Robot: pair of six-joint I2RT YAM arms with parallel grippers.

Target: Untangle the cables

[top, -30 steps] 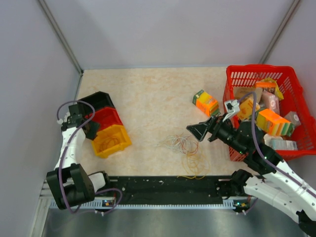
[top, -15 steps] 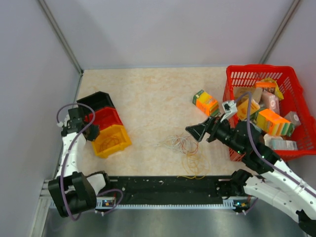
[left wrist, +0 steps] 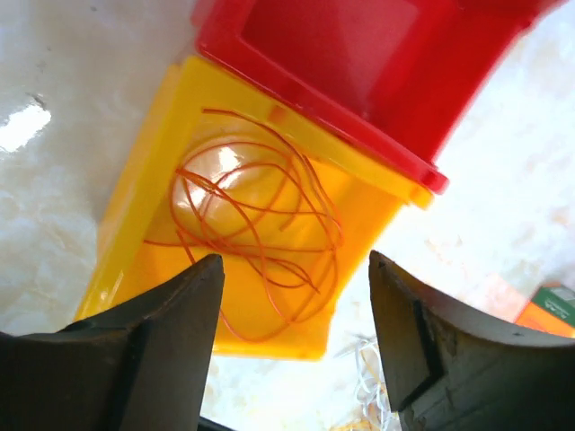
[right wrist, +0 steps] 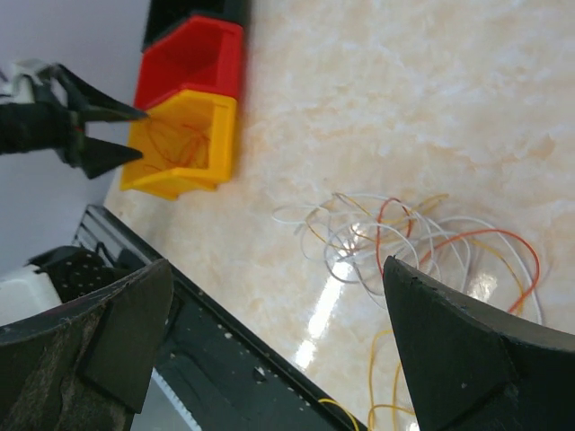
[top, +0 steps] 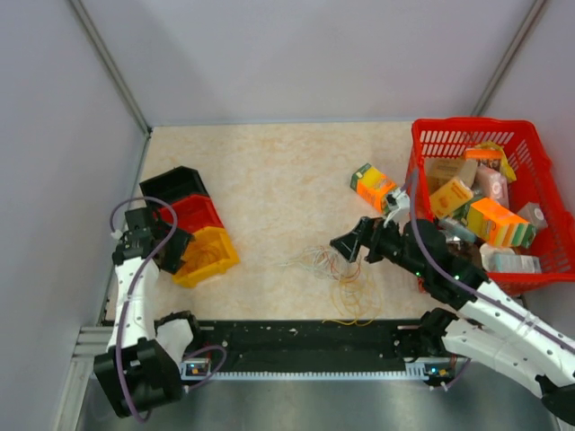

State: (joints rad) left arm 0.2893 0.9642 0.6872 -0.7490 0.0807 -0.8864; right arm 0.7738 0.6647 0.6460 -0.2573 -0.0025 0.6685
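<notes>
The cables lie as a loose tangle of white, red, orange and yellow wires on the table's middle, with a yellow loop just nearer. In the right wrist view the tangle lies ahead of my open, empty right gripper. In the top view the right gripper hovers at the tangle's right edge. An orange wire coil lies inside the yellow bin. My left gripper is open and empty above that bin's front edge; the top view shows it beside the bin.
Black, red and yellow bins stand in a row at the left. A red basket full of boxes stands at the right, with an orange-green carton beside it. The black rail runs along the near edge.
The right gripper has moved left and down, closer to the tangle. The left arm has swung nearer, its gripper shifting along the yellow bin's left side.
</notes>
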